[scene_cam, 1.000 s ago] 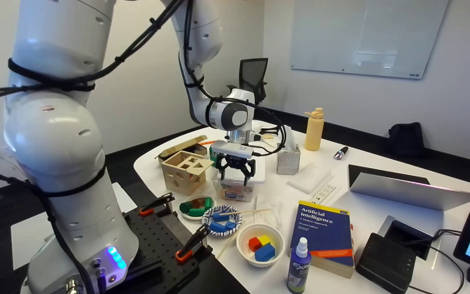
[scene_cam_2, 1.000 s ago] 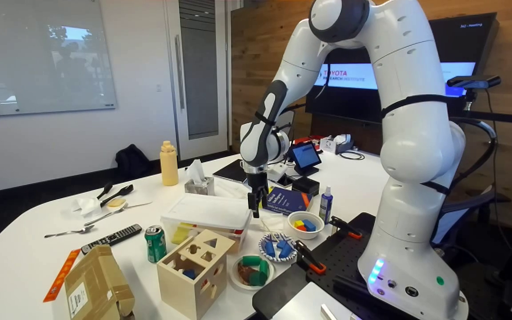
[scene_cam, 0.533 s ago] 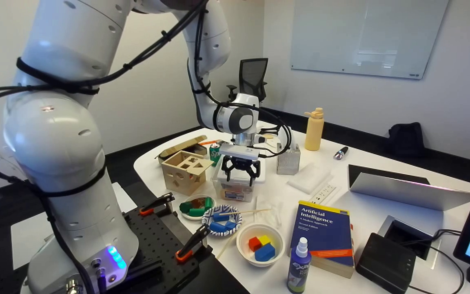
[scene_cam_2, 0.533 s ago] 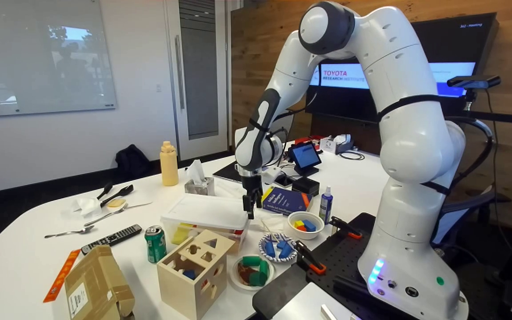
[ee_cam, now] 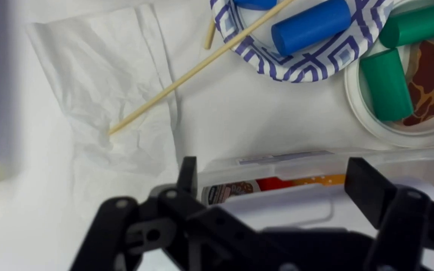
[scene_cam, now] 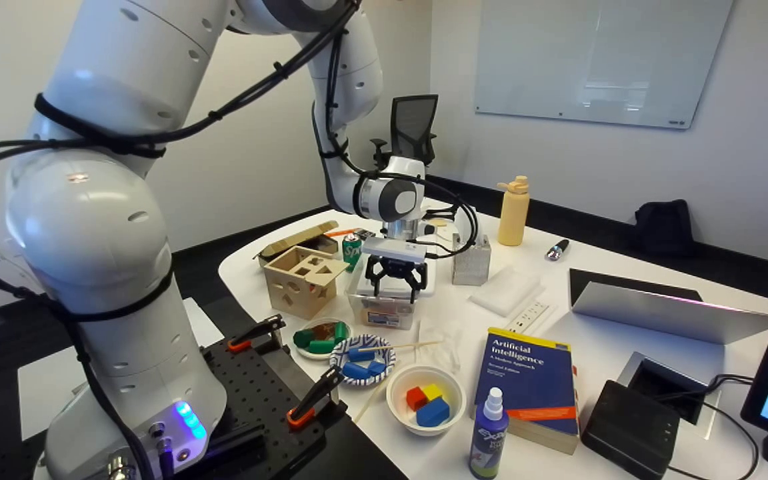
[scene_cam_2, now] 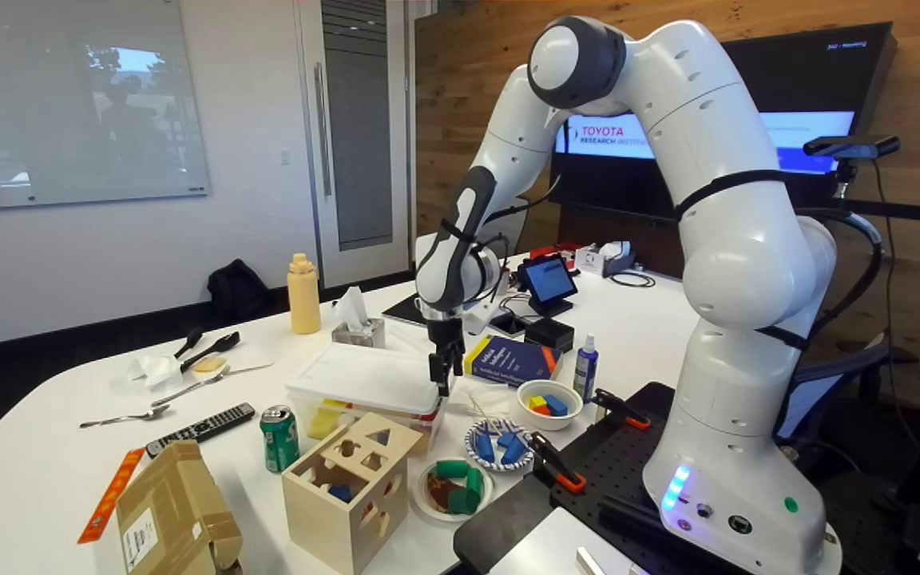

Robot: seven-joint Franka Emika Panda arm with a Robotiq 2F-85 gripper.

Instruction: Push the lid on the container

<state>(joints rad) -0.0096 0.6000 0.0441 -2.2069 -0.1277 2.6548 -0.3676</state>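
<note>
Lid [scene_cam_2: 372, 375], flat whitish plastic, lying atop the container [scene_cam: 384, 315] on the desk [scene_cam_2: 37, 455], its robot-side edge short of the container's wall in the wrist view. Gripper [scene_cam: 395, 295], jaws spread wide, nothing held, close to that edge; contact indeterminable. Handling, by judgement: light, slightly flexible, slick; best held by the exposed edge, then pressed at the corners.
</note>
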